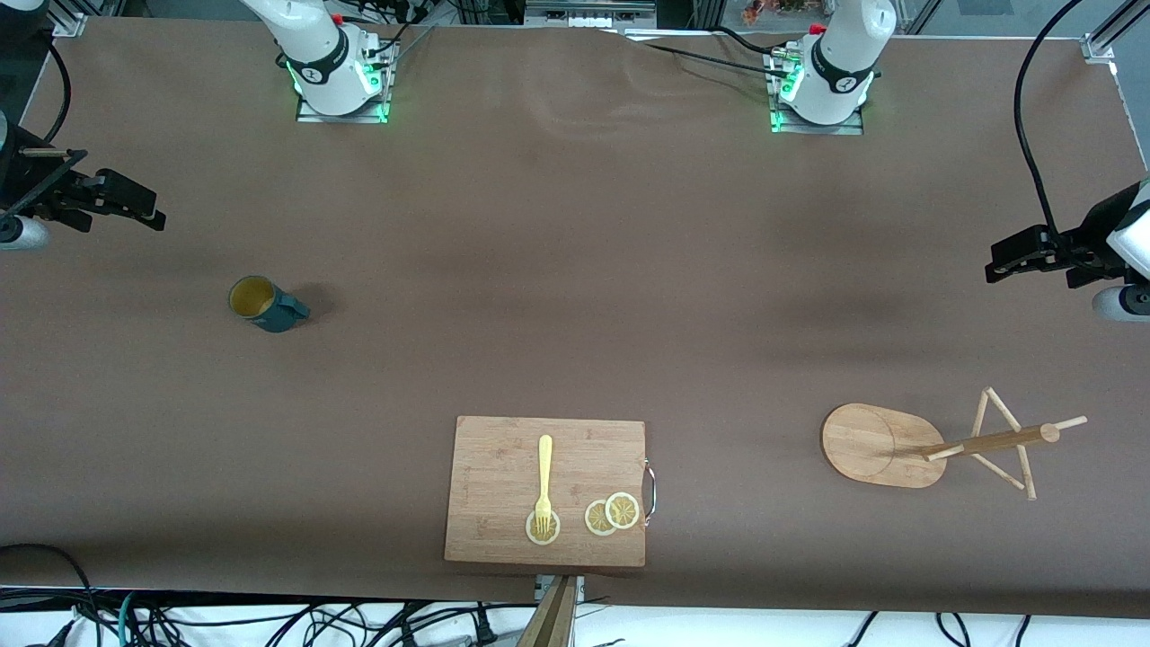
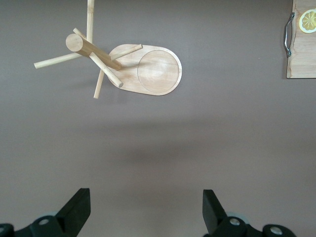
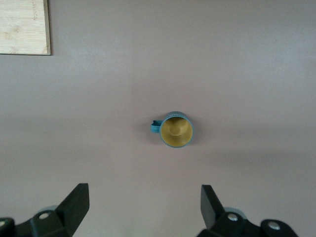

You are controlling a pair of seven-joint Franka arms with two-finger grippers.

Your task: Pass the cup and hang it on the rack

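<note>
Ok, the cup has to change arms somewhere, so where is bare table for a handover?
The widest bare stretch lies mid-table, bordered by the cup, the cutting board and the rack. The board, with a fork and lemon slices, crowds the near edge. Left pincer and right pincer wait open.

Teal cup (image 1: 266, 305) upright — bamboo rack (image 1: 934, 444) standing, well apart.

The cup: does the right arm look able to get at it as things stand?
Probably yes. The cup stands upright and alone on the table toward the right arm's end, nothing around it, and the right gripper hangs open over the table near it.
</note>
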